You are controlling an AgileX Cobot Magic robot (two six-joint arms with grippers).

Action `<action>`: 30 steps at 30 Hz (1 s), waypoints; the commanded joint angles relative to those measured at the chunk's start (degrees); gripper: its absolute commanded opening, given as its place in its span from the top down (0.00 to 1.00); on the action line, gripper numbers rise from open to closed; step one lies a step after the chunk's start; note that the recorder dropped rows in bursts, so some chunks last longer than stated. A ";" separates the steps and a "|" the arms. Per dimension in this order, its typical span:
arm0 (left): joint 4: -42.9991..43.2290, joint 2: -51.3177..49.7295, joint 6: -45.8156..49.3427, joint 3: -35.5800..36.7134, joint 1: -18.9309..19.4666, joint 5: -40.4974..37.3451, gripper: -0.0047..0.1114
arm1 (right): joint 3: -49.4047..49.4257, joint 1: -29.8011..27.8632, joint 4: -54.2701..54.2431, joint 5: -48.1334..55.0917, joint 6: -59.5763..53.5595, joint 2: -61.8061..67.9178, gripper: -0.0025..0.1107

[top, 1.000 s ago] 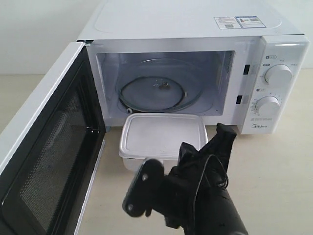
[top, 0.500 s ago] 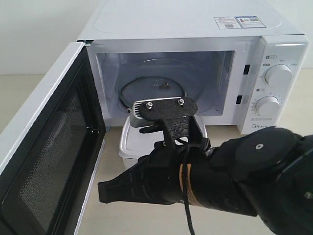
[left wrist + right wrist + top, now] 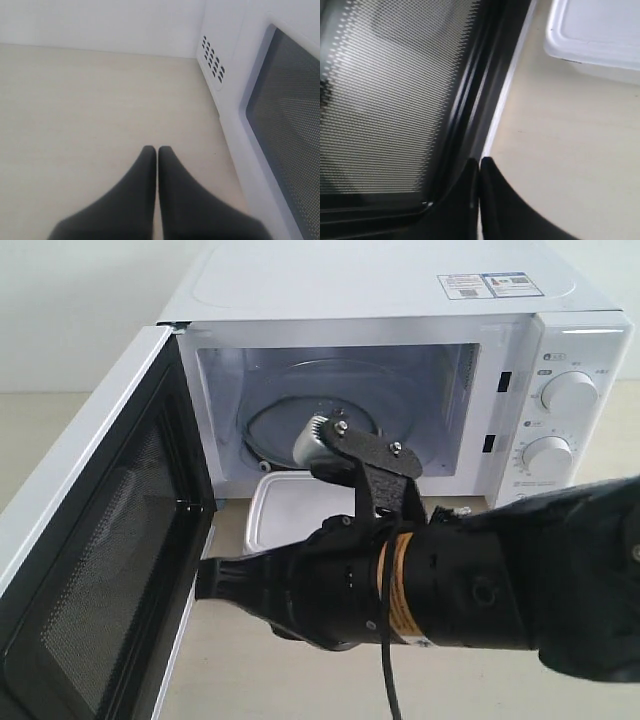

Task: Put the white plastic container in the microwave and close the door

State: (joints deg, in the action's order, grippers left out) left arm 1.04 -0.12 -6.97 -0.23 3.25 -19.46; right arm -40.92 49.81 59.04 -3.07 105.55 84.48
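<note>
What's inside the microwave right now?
Only the glass turntable on its ring shows inside the microwave. The white plastic container sits outside, in front of it. The right arm covers part of the cavity floor.

Wide open over at the microwave [image 3: 400,300], with a big black arm right across the front!
Seeing the door [image 3: 90,540] swung out on the left, dark mesh window facing in; looking past it into the white cavity at a glass turntable [image 3: 270,425]. Catching only the left part of the white plastic container [image 3: 285,515], lid on, down on the table [image 3: 235,670] just in front of the opening, the rest hidden behind the right arm [image 3: 500,570]. Following that arm in from the right edge to the right gripper [image 3: 203,580], drawn to one narrow tip just beside the door's lower edge; contact impossible to call. Spotting a wrist camera [image 3: 350,450] up before the cavity, two dials [image 3: 568,393] on the right panel.
</note>
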 commanded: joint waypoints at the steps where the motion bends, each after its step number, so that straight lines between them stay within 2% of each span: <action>1: -0.39 0.12 0.08 0.23 0.12 0.12 0.93 | 2.39 -1.37 -31.97 -14.75 -29.35 -0.56 0.98; 6: -0.39 0.12 0.08 0.23 0.12 0.12 0.93 | 5.56 -1.14 -60.48 -15.73 -52.60 -0.56 0.98; 10: -0.39 0.12 0.08 0.23 0.12 0.12 0.93 | 7.64 1.21 -85.77 -16.37 -74.49 -0.56 0.98; 17: -0.39 0.12 0.08 0.23 0.12 0.12 0.93 | 7.50 2.16 -107.66 -14.67 -97.75 -0.56 0.98; 21: -0.39 0.12 0.08 0.23 0.12 0.12 0.93 | 7.50 2.03 -110.98 -9.46 -106.30 -0.56 0.98; 30: -0.39 0.12 0.08 0.23 0.12 0.12 0.93 | 6.84 2.03 -109.72 -3.68 -106.74 -0.56 0.98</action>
State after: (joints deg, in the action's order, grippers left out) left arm 1.04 -0.12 -6.97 -0.23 3.25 -19.46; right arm -33.42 51.93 -51.58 -7.70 0.00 84.34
